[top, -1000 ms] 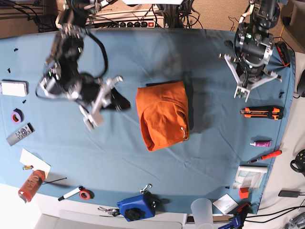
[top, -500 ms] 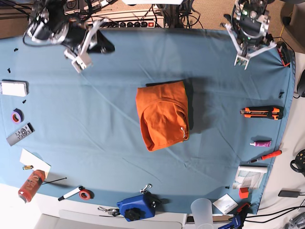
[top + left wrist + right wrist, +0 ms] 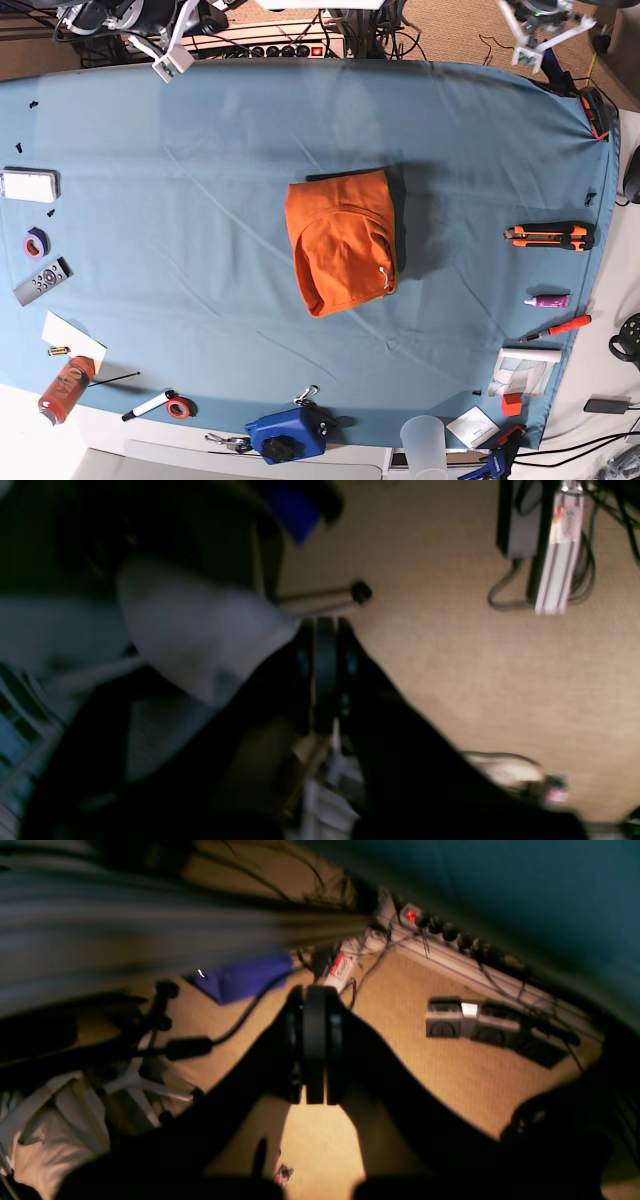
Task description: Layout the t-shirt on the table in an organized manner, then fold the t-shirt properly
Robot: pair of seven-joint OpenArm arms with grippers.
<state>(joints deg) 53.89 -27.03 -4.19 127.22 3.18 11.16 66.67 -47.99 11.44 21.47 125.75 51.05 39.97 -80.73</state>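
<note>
From my remote seat this looks like a robotics lab or workshop. The desk (image 3: pixel 200 180) is draped in blue-teal cloth and ringed with bench clutter: an orange utility knife (image 3: pixel 548 236), a red-handled screwdriver (image 3: pixel 556 328), rolls of tape (image 3: pixel 37 242), a marker (image 3: pixel 148 405) and a grey remote (image 3: pixel 42 281). Behind the far edge a power strip (image 3: pixel 288 50) with a red switch feeds a tangle of cables over tan carpet (image 3: pixel 475 670). The blurred wrist views seem to show chair legs, though I can't be sure.
</note>
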